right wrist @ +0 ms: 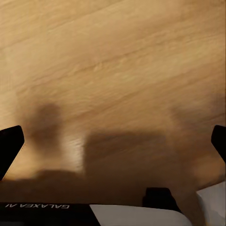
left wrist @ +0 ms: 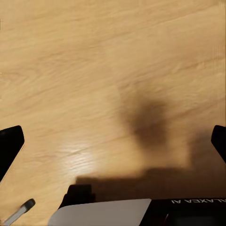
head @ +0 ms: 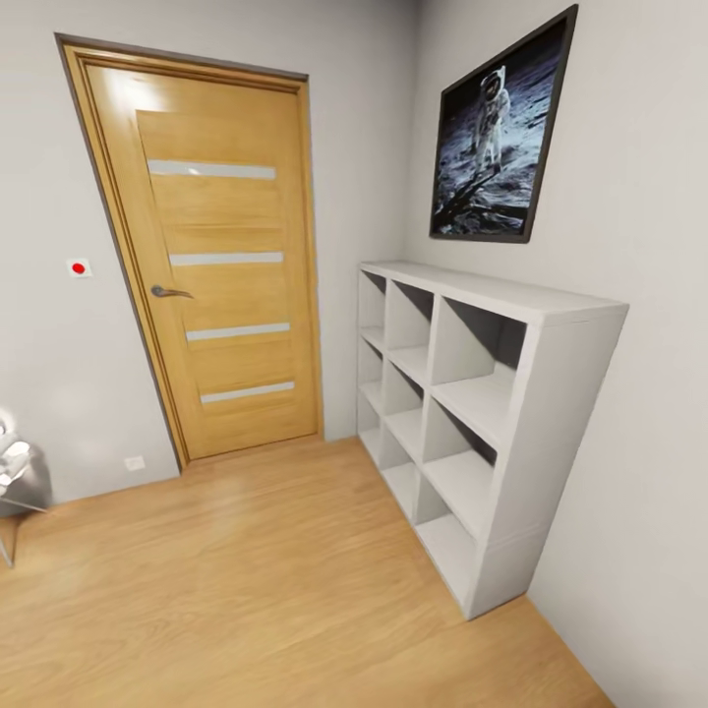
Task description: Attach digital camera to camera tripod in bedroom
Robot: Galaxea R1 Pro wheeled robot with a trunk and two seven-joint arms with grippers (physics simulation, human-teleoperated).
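Here, the head view took in a corner of the bedroom, its light wood plank floor running up to pale grey walls. A wooden door with four frosted strips and a dark lever handle stood shut. Beside the door, on the handle side, a small white plate with a red button sat on the wall, and a white socket lay low near the floor. On the door's other side, a white cube shelf stood against the adjoining wall, and above it hung a black-framed astronaut poster. A shiny metal object, too cropped to name, showed at the picture's edge beyond the socket.

The left wrist view looked down on plank floor; the left gripper had its jaws spread wide, nothing between them.

The right wrist view showed the same floor, shadowed; the right gripper likewise held its jaws spread and empty.
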